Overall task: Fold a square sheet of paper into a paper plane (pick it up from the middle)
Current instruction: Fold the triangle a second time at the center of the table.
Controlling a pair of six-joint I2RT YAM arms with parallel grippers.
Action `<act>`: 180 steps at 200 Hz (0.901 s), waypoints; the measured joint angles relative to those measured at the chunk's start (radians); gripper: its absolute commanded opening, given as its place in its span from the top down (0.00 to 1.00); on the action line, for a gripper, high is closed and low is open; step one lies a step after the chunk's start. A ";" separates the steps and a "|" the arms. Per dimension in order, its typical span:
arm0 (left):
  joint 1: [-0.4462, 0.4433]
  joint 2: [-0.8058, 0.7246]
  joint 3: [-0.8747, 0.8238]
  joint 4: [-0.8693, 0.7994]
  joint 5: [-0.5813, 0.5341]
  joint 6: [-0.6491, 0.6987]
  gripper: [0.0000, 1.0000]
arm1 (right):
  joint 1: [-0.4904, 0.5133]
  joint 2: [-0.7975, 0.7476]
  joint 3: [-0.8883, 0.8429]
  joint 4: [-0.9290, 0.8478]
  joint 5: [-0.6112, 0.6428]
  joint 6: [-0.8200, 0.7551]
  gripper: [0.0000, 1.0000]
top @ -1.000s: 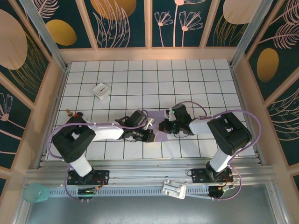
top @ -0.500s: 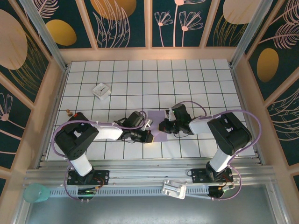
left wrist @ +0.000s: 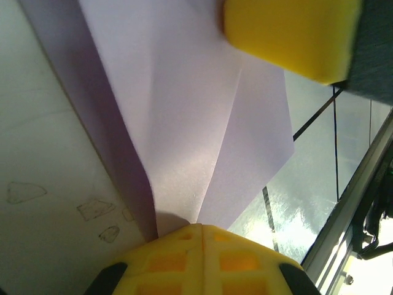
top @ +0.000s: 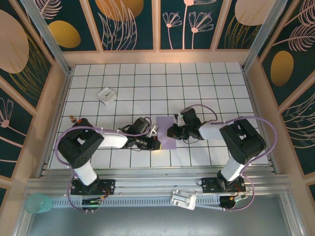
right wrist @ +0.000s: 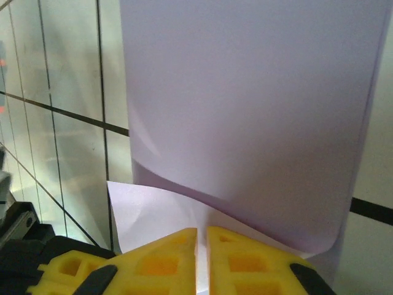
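The left tool (top: 156, 144) is still at the paper's edge.

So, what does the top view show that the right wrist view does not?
Top view: the left gripper at the paper, and a white block far off. Right wrist view: the paper's near edge curling up, the fingers slightly apart. Both: the paper, the right gripper, the tiles.

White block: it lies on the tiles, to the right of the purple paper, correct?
No. The top external view shows the white block on the tiles to the left of the paper, not to its right.
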 measured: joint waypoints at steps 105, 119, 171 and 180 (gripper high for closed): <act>0.005 0.008 0.029 -0.064 0.008 -0.026 1.00 | 0.100 -0.099 -0.119 0.143 -0.009 0.112 0.93; 0.005 0.010 0.034 -0.071 0.008 -0.026 1.00 | 0.116 -0.078 -0.119 0.170 -0.009 0.126 0.94; 0.005 0.013 0.043 -0.087 0.008 -0.024 1.00 | 0.130 -0.006 -0.119 0.206 -0.008 0.147 0.97; 0.005 0.014 0.045 -0.091 0.009 -0.021 1.00 | 0.128 0.002 -0.117 0.205 -0.010 0.147 0.97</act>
